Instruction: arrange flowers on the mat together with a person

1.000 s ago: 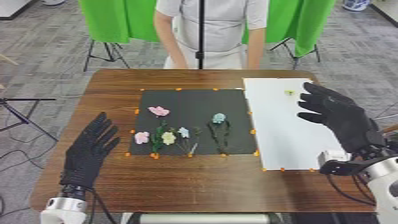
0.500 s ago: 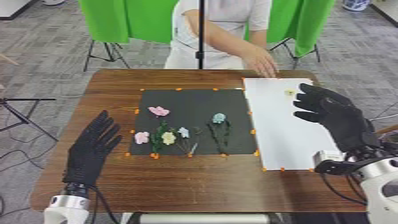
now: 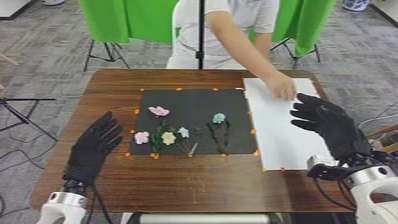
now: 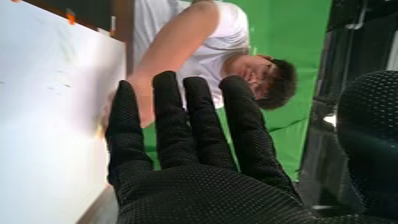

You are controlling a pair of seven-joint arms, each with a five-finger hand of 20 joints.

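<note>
I held my right hand [image 3: 334, 125] spread, fingers straight. Near my fingertips, a person's hand [image 3: 280, 86] was over the white mat [image 3: 280, 132].

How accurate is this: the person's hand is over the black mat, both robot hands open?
Wrong place: the head view shows the person's hand over the white sheet, not the black mat. The left robot hand and right robot hand are open.

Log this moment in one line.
Person's hand over far part of white rectangular sheet | black-gloved right hand open at sheet's edge | black-gloved left hand open beside dark rectangular mat | pastel flowers on mat
</note>
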